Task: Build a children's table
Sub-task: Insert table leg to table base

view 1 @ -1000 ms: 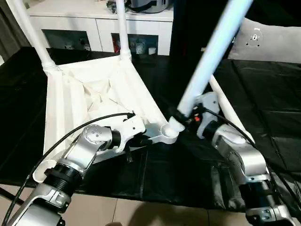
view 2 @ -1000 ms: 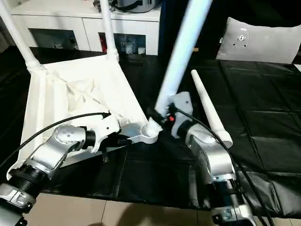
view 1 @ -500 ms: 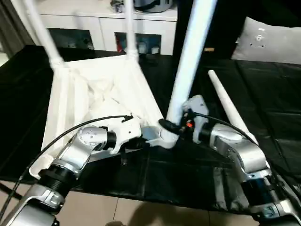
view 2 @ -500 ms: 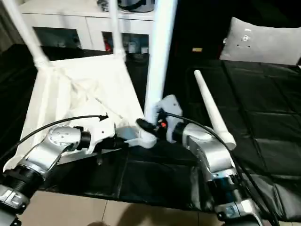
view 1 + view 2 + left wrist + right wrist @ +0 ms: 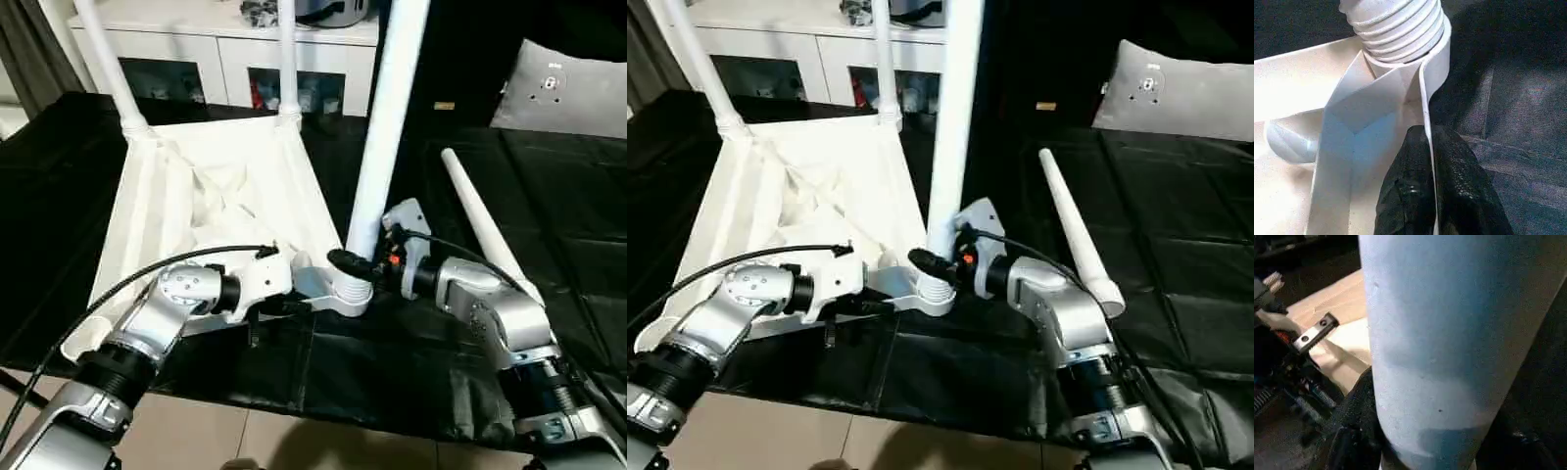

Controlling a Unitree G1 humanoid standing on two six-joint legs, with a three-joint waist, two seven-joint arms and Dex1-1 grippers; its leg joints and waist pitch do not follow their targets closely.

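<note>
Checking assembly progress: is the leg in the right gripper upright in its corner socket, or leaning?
Upright. The leg stands about vertical with its threaded end in the near corner socket. How far it is screwed in: cannot tell.

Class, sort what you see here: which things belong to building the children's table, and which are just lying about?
Belongs to the job:
table top
two fitted legs
leg being fitted
spare leg

Lying about:
white cabinet
grey cushion

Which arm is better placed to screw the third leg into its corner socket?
Right. Its end effector grips the upright leg just above the socket, while the left end effector pinches the table top's rim, steadying it.
</note>
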